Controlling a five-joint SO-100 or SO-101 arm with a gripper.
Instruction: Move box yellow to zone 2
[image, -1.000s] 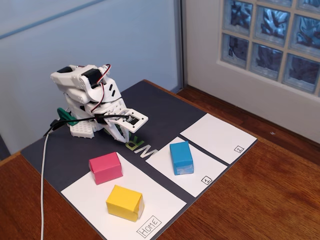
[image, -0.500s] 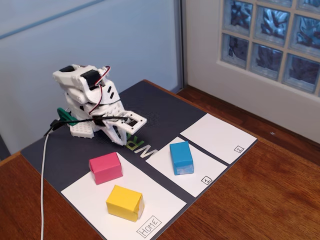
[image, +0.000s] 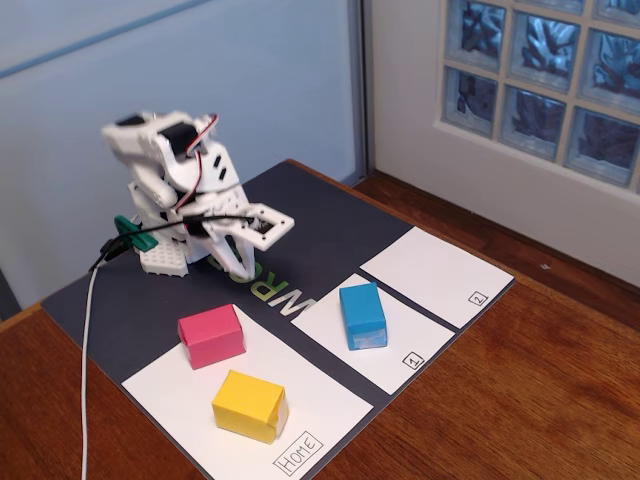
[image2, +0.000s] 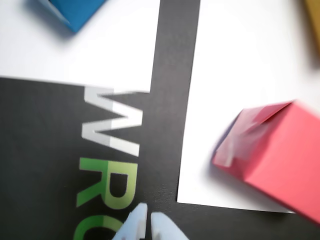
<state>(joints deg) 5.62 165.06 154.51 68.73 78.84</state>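
The yellow box (image: 249, 405) sits on the white Home panel (image: 170, 400) near the front, by the "Home" label. A sliver of it shows at the top right of the wrist view (image2: 315, 25). Zone 2 (image: 435, 275) is the white panel at the right, bare. My gripper (image: 235, 262) is reaching down low over the mat, well away from the yellow box. In the wrist view its fingertips (image2: 148, 220) almost touch over the dark mat, holding nothing.
A pink block (image: 211, 335) lies on the Home panel behind the yellow box, also in the wrist view (image2: 277, 155). A blue block (image: 362, 315) lies on the panel marked 1, also in the wrist view (image2: 75, 12). A white cable (image: 88, 350) runs down the left.
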